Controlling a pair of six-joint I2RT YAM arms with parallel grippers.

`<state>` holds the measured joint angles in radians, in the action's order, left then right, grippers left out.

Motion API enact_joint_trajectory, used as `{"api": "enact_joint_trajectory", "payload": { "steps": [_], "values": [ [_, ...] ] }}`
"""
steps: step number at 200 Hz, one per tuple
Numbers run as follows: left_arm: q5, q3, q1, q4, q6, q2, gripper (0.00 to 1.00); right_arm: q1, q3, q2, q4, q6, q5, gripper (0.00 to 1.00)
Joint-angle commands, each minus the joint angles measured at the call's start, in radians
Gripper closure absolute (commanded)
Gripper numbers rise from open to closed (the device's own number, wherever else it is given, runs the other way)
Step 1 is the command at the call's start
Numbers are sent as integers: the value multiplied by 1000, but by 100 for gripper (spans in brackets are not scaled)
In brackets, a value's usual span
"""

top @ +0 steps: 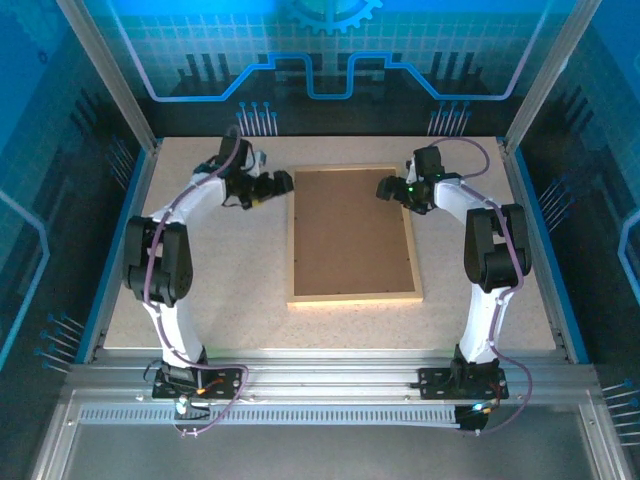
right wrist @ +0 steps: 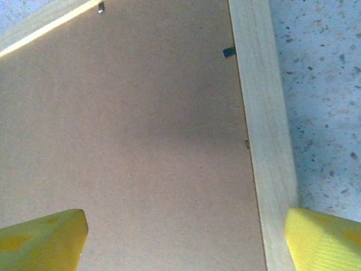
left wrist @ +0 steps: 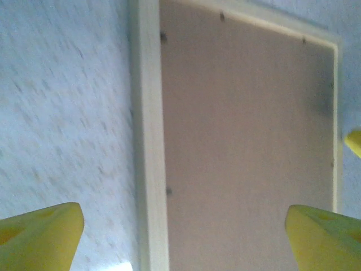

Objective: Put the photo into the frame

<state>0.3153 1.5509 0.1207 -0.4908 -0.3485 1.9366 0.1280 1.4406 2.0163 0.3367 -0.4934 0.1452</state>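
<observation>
Top external: frame flat, long axis near-far, lying right of my left pincer, left of my right pincer. Both spread wide, empty, at far corners; the right one nearer.

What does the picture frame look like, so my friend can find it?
Look at the big speckled table. The frame lies flat in its middle. Its pale wooden rim goes around a plain brown board, and it is the only rectangle there.

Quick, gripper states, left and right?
Left gripper: open, empty, above the frame's left rail.
Right gripper: open, empty, above its right rail.
</observation>
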Motion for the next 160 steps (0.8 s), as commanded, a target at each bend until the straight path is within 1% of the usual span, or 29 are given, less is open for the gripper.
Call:
{"api": "enact_joint_trajectory", "payload": {
  "steps": [1,23,52,79,97,115,160],
  "values": [
    [-67,155,-4,-138,84,128,9,-14,23,-25,62,71,-56,9],
    [-66,331,-4,-211,117,253,11,-15,12,-27,83,97,-87,9],
    [-63,569,-5,-325,150,420,13,-17,4,-12,91,110,-90,9],
    [-71,742,-5,-412,155,542,15,-19,0,4,91,110,-90,9],
    [-65,788,-4,-424,147,581,16,-19,-1,16,88,112,-73,13],
    [-59,794,-5,-410,138,600,17,-18,3,27,88,113,-59,15],
    [-48,806,0,-402,124,630,20,-19,6,25,84,113,-55,17]
  ]
}}
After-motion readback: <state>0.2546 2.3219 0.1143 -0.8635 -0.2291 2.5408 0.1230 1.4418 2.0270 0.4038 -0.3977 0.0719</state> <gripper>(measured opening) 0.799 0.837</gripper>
